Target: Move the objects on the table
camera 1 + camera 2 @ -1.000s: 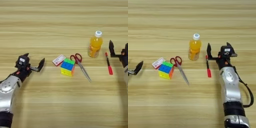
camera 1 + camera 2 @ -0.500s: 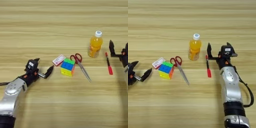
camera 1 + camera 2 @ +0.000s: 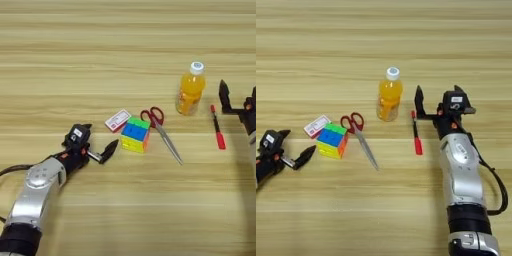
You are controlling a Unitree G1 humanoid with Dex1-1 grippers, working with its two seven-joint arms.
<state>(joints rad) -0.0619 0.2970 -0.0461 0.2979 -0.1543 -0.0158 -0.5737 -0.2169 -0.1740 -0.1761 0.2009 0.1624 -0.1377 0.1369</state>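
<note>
A: left gripper (image 3: 97,141) state?
B: fingers spread wide, holding nothing, near the table's (image 3: 125,60) front-left, one tip just short of the puzzle cube (image 3: 135,134). It has moved in toward the cube since a second ago

A: right gripper (image 3: 437,99)?
B: also wide open, empty, unmoved at right edge beside red pen (image 3: 416,134). Box (image 3: 117,120), scissors (image 3: 162,131), juice bottle (image 3: 190,89) mid-table, unchanged

i have bare planks between my spread-fingered left gripper (image 3: 97,141) and the multicoloured puzzle cube (image 3: 134,134), nothing in that lane. the small red-and-white flat box (image 3: 117,120) crowds the cube's far left corner, the red-handled scissors (image 3: 161,127) its right. the slim red pen (image 3: 416,133) lies beside my open-fingered right gripper (image 3: 437,98), the white-capped orange juice bottle (image 3: 389,101) beyond it
</note>
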